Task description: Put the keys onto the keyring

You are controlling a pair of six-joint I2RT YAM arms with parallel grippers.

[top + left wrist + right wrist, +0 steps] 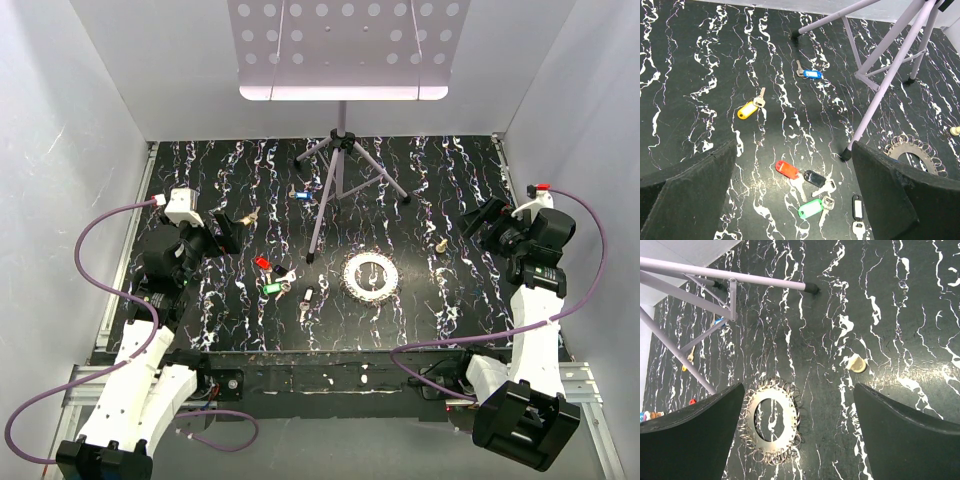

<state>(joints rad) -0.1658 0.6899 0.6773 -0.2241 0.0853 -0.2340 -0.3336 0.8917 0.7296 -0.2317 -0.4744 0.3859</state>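
Left wrist view: keys lie lower centre on the surface, keyring at right edge; left hand and right hand wide open, empty; keys likely light, stiff, slippery, so pinch a plastic head.

The tripod stand stood mid-table, 3 legs splayed; 1 foot rested between the keys and the keyring, near both. Right of the keyring the tabletop lay open except 1 small cream peg. Walls closed 3 sides.
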